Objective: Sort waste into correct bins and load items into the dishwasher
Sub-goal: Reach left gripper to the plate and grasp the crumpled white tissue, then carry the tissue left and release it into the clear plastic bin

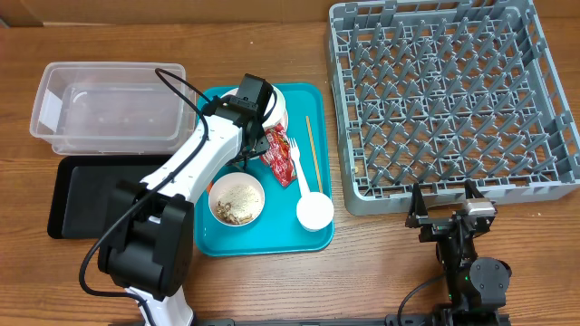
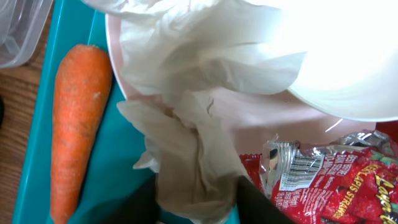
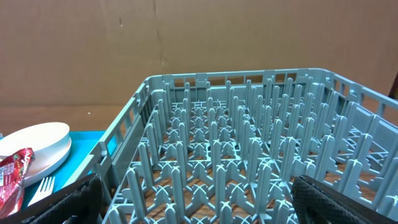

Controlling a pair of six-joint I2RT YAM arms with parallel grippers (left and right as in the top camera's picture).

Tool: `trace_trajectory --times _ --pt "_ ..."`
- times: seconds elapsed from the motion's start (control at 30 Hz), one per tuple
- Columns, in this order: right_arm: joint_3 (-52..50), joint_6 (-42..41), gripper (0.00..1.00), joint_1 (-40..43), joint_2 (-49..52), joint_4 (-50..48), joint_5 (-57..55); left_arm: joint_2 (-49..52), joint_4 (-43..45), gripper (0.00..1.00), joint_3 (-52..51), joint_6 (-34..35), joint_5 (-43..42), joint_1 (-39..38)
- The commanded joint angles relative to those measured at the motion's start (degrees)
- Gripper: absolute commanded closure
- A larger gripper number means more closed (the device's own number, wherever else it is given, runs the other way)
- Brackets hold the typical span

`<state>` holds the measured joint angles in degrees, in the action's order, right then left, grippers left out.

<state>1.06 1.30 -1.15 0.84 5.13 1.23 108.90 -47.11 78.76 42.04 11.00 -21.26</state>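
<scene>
Wood table (image 1: 272, 290); left claw (image 2: 198, 208) pinches napkin (image 2: 186, 143) over plate (image 2: 273, 115) rim; right claw (image 1: 444, 213) gaping at rack (image 1: 453, 100) edge.

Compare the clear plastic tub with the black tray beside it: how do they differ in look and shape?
The clear tub is see-through with tall walls; the black tray is opaque and shallow. The clear tub lies farther from the robot, the black tray nearer, partly hidden under the left arm. Both are rectangular and lie on the wooden table, left of the teal tray.
</scene>
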Motion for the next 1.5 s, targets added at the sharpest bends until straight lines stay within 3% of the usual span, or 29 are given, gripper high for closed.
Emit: trace_trajectory --times 0.0,0.13,0.2,0.23,0.47,0.8,1.1,1.47 --pt "-0.61 0.04 0.0 0.26 -0.68 -0.42 0.13 0.15 0.04 0.69 0.81 0.42 1.18 0.35" --pt "-0.61 0.04 0.0 0.26 -0.68 -0.42 0.13 0.15 -0.31 0.8 0.81 0.39 0.96 0.35" --pt "-0.61 0.04 0.0 0.26 -0.68 -0.42 0.13 0.15 -0.61 0.95 0.81 0.33 0.98 0.35" --pt "-0.61 0.04 0.0 0.26 -0.68 -0.42 0.13 0.15 -0.66 0.96 0.81 -0.09 0.96 0.35" --pt "-0.61 0.04 0.0 0.26 -0.68 -0.42 0.13 -0.09 -6.21 0.96 3.87 -2.47 1.03 0.35" --pt "-0.61 0.02 0.0 0.26 -0.68 -0.42 0.13 -0.37 -22.73 0.96 22.16 -5.53 1.01 0.35" --pt "-0.61 0.04 0.0 0.26 -0.68 -0.42 0.13 -0.37 -29.81 0.96 31.54 -8.22 0.39 0.87" --pt "-0.61 0.04 0.0 0.26 -0.66 -0.42 0.13 -0.39 -33.9 0.96 39.54 -15.63 0.22 10.21"
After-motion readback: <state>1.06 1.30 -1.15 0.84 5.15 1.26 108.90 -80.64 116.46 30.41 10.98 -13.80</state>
